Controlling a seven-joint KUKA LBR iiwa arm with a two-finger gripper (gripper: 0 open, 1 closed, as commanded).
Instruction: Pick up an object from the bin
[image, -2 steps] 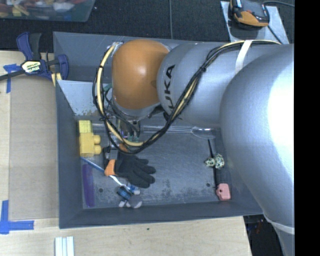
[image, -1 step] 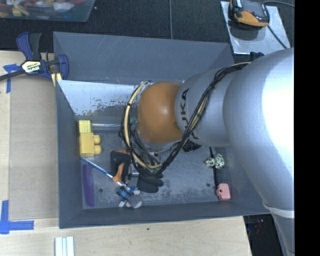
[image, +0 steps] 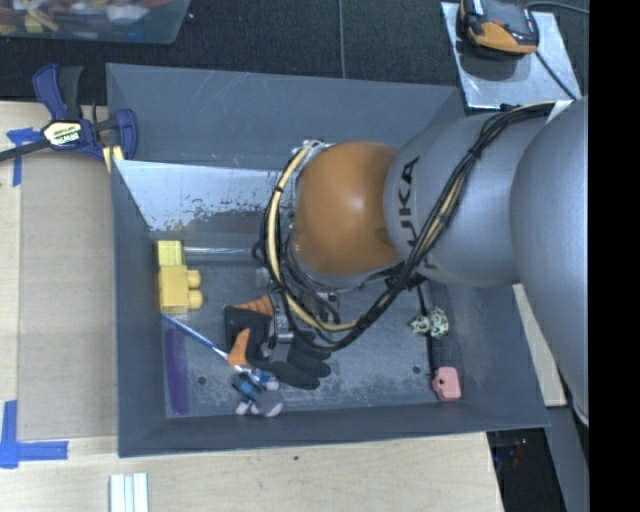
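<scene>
**Entry 1.** Grey metal bin with sloped walls (image: 140, 300). The slopes probably let loose things slide down to the flat floor, where they all lie.

**Entry 2.** Claw (image: 283, 335), under the arm's orange domed cover (image: 335, 210). It is set low over the lower middle of the floor. Cables and the cover mask it, so I cannot tell whether it is released or clenched.

**Entry 3.** Cluster at the claw, pieces touching or overlapping:
- flat black piece (image: 243, 318), just to its left
- small orange piece (image: 238, 348), below that
- dark rounded lump (image: 303, 372), just beneath the claw
- small blue-and-white thing (image: 255, 384), at the floor's front edge

The claw stands over this cluster, so the thing to be picked is most likely one of these. I cannot tell which.

**Entry 4.** Thin blue rod (image: 198, 336), slanting from the left into the cluster.

**Entry 5.** Yellow plastic block (image: 178, 278), at the left, apart from the claw. A purple flat strip (image: 176, 372) lies along the foot of the left wall.

**Entry 6.** Small pink block (image: 447, 384), in the lower right corner, and a small white-and-green thing (image: 432, 322) above it. Both are well apart from the claw.
</scene>
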